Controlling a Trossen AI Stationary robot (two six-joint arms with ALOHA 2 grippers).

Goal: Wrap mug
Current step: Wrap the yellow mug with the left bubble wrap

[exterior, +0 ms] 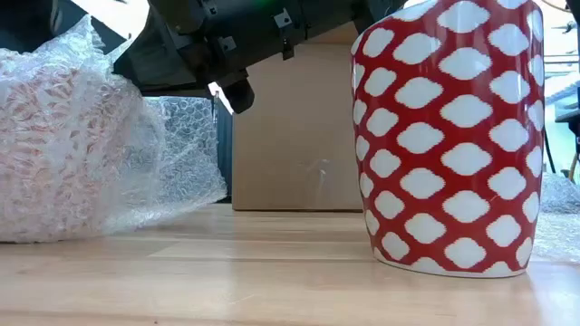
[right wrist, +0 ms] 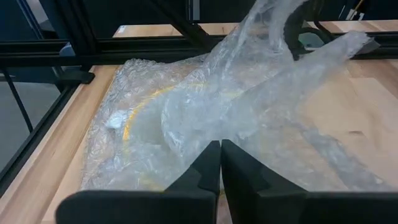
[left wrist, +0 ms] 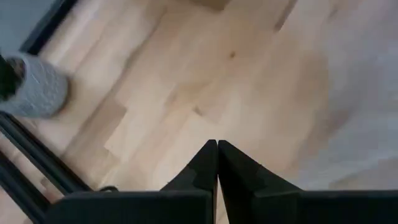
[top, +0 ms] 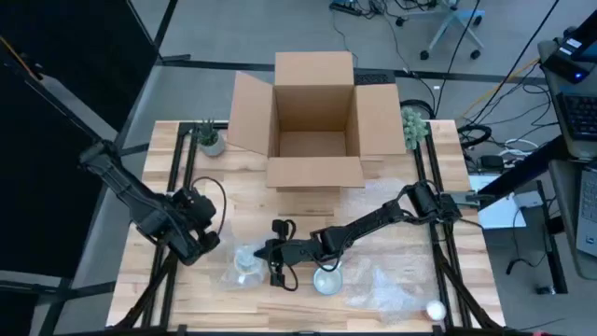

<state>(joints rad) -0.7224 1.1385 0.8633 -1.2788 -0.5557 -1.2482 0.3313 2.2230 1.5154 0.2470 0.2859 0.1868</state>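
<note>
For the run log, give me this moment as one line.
right gripper: shut on bubble wrap | left gripper: shut, idle | mug: in bubble wrap

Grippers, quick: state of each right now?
Left gripper: shut, holding nothing.
Right gripper: shut on the bubble wrap.

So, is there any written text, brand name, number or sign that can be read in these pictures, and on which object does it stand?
None: no text can be read in any view.
Cardboard box: plain brown, no print visible.
Mug: only a red and white pattern, no words.
Bubble wrap: clear, no label.
Grey pot: blurred, no marking to be told.
</note>
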